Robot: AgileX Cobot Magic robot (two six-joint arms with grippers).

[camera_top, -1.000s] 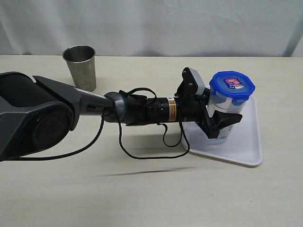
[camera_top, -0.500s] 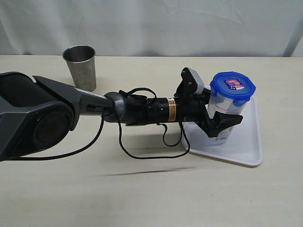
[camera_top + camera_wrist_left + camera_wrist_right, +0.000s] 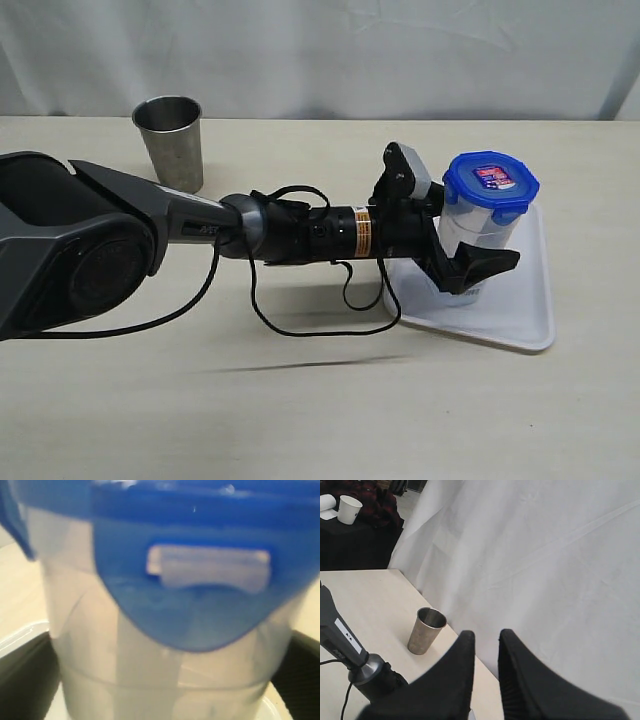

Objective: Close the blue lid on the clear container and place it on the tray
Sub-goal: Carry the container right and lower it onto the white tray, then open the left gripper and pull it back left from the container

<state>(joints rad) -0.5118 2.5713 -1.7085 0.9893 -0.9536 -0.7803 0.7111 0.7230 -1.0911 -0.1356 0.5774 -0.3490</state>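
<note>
Table (image 3: pixel 300 420): a pale beige top that carries everything in the scene.
Curtain (image 3: pixel 320 50): white cloth hanging behind the far edge of the table.
Left arm (image 3: pixel 150 225): dark grey and black, it reaches from the left side of the exterior view across to the tray. A grey camera box (image 3: pixel 405 170) sits on top near the wrist.
Tray (image 3: pixel 520 315): white and flat with a low rim. It lies on the right part of the table, well apart from the steel cup.
Clear container (image 3: pixel 478 228): it stands upright on the tray, on the half nearer to the left arm. The blue lid is on top of it.
Steel cup (image 3: pixel 170 140): it is upright on the far left part of the table, behind the left arm and not touching it.
Left gripper (image 3: pixel 485 255): the jaws are spread wide, one on each side of the lower body of the clear container. The near finger (image 3: pixel 490 262) points outward over the tray. In the left wrist view I cannot tell if the pads touch the wall.
Right gripper (image 3: pixel 486 635): it is up in the air, with only a narrow gap between the two black fingers and nothing between them.
Blue lid (image 3: pixel 490 183): it sits level on the mouth of the clear container. One flap (image 3: pixel 200 595) hangs down over the wall.
Sticker (image 3: pixel 497 177): red and white, on the top of the blue lid.
</note>
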